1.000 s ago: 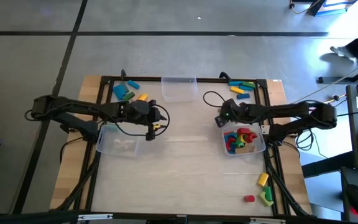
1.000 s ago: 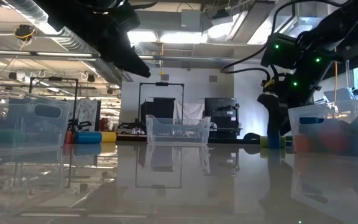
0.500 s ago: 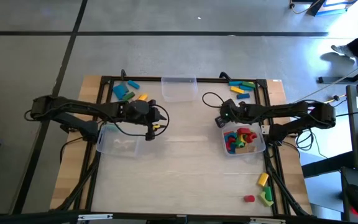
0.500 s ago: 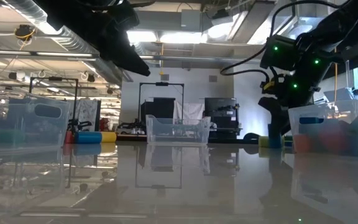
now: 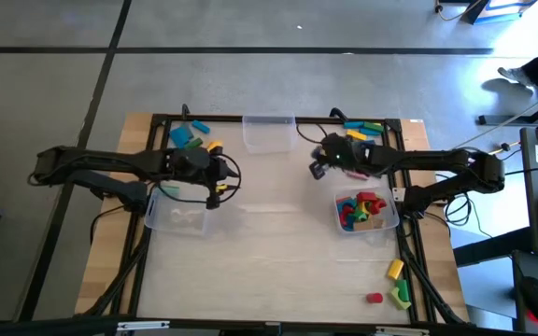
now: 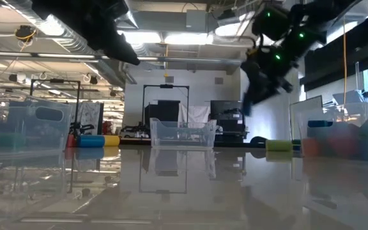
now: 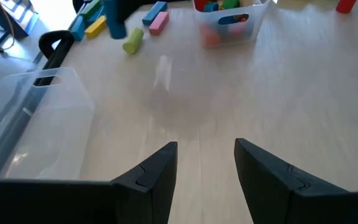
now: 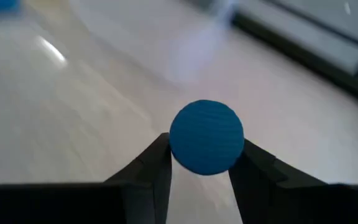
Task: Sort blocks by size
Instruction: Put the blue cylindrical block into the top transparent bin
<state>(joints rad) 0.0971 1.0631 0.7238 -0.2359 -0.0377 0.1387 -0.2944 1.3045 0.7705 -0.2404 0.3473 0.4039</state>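
My right gripper hangs above the table between the far clear bin and the right bin, shut on a blue cylinder block. In the low view this gripper is well clear of the tabletop. My left gripper hovers open and empty over the far right corner of the left clear bin. Loose blocks lie at the far left, at the far right and at the near right. More blocks lie in the right bin. My right gripper pinches the blue cylinder between its two fingers, which rest on its round side wall. The cylinder's flat round end faces the wrist camera, so it lies along the fingers. It is lifted clear of the table.
A yellow-green cylinder lies on the table near the right bin. Black frame rails run along the table's sides. The middle of the table is bare.
My right gripper has risen from the table beside the right bin, carrying the blue cylinder up, and moved toward the table's left and far edge, tipping up. My left gripper has risen a little and drawn back toward the table's left edge.
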